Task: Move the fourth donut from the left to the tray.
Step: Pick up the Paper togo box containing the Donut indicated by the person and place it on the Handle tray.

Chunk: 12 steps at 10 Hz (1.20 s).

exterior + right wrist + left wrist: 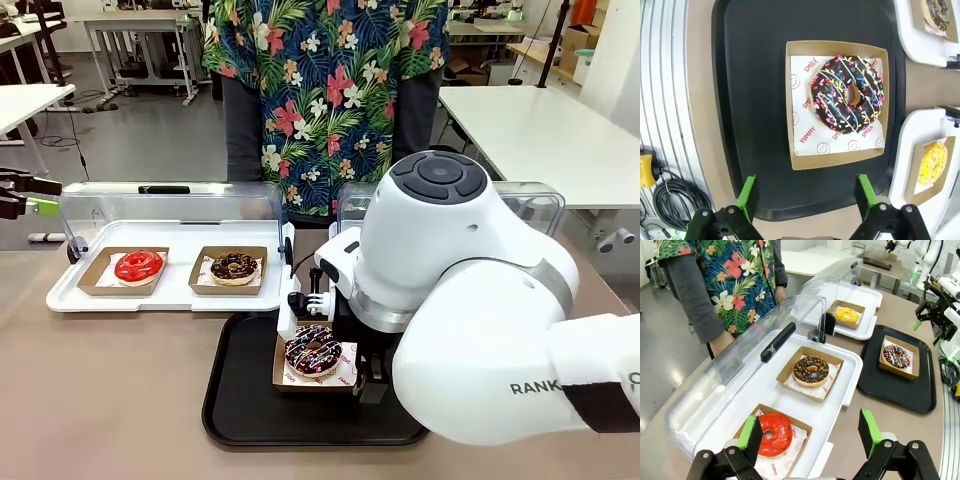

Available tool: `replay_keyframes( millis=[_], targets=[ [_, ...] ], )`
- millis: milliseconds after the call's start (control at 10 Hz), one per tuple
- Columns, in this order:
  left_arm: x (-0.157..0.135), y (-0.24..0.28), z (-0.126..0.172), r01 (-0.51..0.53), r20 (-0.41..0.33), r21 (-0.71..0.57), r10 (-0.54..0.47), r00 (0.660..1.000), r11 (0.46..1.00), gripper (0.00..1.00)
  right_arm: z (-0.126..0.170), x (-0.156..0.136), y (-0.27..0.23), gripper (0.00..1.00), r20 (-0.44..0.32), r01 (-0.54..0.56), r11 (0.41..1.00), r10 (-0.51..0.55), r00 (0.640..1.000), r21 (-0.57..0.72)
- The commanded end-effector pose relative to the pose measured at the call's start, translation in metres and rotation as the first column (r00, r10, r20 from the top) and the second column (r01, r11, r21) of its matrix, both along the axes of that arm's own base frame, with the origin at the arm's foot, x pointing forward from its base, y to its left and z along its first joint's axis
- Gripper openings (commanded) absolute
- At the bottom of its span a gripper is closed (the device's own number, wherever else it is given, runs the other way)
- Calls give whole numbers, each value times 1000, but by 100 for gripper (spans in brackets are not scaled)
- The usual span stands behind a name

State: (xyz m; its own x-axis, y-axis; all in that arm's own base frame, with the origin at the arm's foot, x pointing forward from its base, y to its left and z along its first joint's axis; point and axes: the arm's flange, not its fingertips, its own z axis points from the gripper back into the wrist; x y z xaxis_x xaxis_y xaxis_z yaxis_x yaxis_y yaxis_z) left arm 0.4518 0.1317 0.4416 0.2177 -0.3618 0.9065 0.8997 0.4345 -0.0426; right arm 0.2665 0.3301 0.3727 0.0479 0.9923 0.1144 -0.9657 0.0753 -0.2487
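Note:
The fourth donut (pixel 847 93), dark chocolate with white drizzle and coloured specks, lies in its brown cardboard holder on the black tray (pixel 750 100). My right gripper (pixel 805 195) hangs open above the tray, clear of the holder's near edge, with nothing between its green pads. In the front view the donut (pixel 313 350) sits on the tray (pixel 300 420) just left of my right arm (pixel 470 300). My left gripper (pixel 810 435) is open and empty beyond the left display tray's left end; from there the donut (pixel 896 355) and tray (pixel 890 390) lie farther off.
A white display tray (pixel 180 295) with its clear lid raised holds a red donut (pixel 138 266) and a crumb-topped chocolate donut (pixel 234 267). A second white tray holds a yellow donut (pixel 846 315). A person in a floral shirt (pixel 320 90) stands across the table.

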Motion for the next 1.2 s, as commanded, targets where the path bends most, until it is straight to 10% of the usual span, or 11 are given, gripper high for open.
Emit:
replay_keyframes(
  millis=[0,1100],
  targets=[
    [-2,-2,2,-3,1,-2,3,1000,1000,100,-3,-1,3,100,4,17,1000,-17,1000,0],
    [-2,-2,2,-3,1,-2,3,1000,1000,100,-3,-1,3,100,4,17,1000,-17,1000,0]
  ],
)
